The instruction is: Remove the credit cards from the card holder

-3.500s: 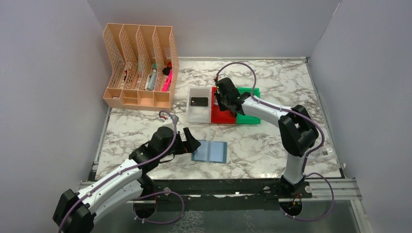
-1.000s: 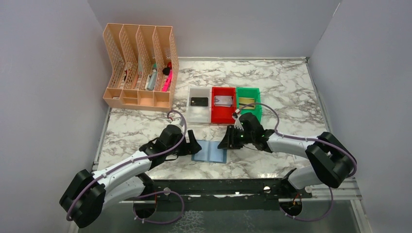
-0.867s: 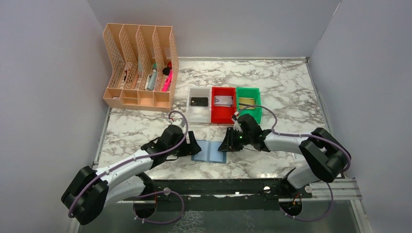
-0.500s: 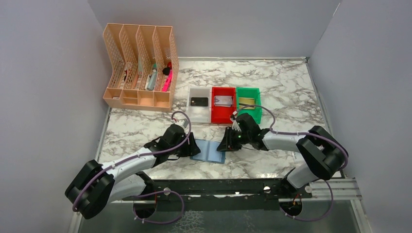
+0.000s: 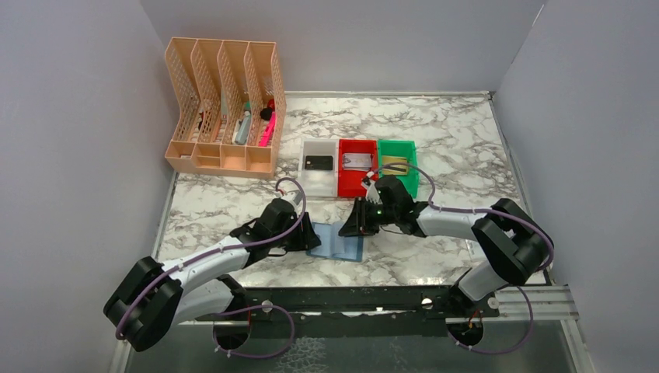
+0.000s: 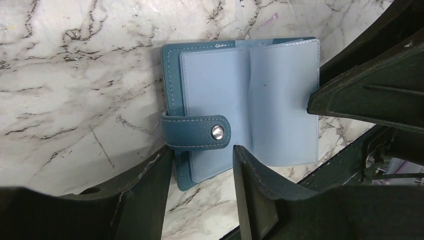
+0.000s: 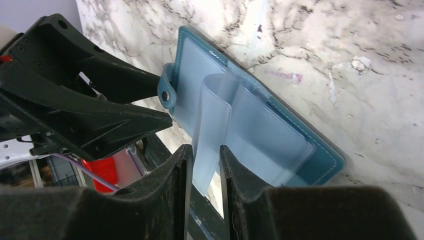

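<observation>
Your right gripper [image 7: 205,148] has come back from the bins [image 5: 317,185], where credit cards [image 5: 357,162] lie, and stands over the blue card holder [image 6: 215,70], which lies open on the marble table [image 5: 443,132]. Its jaws are almost closed on one clear pocket leaf [image 7: 215,100], lifted off the page below. The left gripper [image 6: 202,151] is part open around the strap tab [image 6: 196,131], holding nothing. No card shows in the visible pockets. Turn the leaf slowly, and press down with the left gripper so the holder does not slide.
</observation>
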Robot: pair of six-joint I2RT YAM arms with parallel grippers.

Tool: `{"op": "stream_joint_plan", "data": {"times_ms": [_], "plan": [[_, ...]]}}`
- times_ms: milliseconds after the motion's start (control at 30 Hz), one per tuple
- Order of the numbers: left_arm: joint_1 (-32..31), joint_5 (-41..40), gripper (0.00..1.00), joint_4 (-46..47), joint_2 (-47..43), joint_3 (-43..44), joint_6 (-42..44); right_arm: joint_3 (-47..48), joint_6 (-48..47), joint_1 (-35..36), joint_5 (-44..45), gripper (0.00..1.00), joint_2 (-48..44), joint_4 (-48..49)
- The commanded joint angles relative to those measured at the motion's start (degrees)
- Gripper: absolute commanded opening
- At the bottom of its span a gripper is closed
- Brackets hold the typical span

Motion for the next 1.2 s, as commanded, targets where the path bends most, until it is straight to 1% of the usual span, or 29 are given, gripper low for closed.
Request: {"op": "stream_joint_plan", "data": {"times_ms": [0,100,200,333,600,933,1167], "plan": [[0.0,1.2,0.5,1.0,-1.5,-0.1,-0.1,1.6,0.2,0.2,-3.1,0.31,0.5,1.8],[0.0,1.1,0.51,0.7,-1.7,0.0,-0.1,1.8,-1.3,0.2,1.6,0.32,-1.5,-3.5],[0.0,0.9,0.5,0.7,-1.7,-0.1,-0.1,1.2,-2.9,0.2,7.9,0.35,-5.1,-9.7],[0.0,0.9,0.5,1.0,-1.3,-0.2,0.0,-0.2,-4.0,0.2,9.8,0.39,-7.0,-13.1],[0.0,1.6,0.5,1.7,0.2,0.3,0.0,-1.2,-3.1,0.2,8.1,0.41,-3.5,-11.3],[0.0,2.0,0.49,1.8,0.5,0.2,0.1,-0.1,-3.1,0.7,9.7,0.45,0.2,-11.5],[-0.1,3.0,0.43,2.6,0.9,0.1,-0.3,0.5,-1.2,1.0,3.9,0.42,2.4,-4.1]]}}
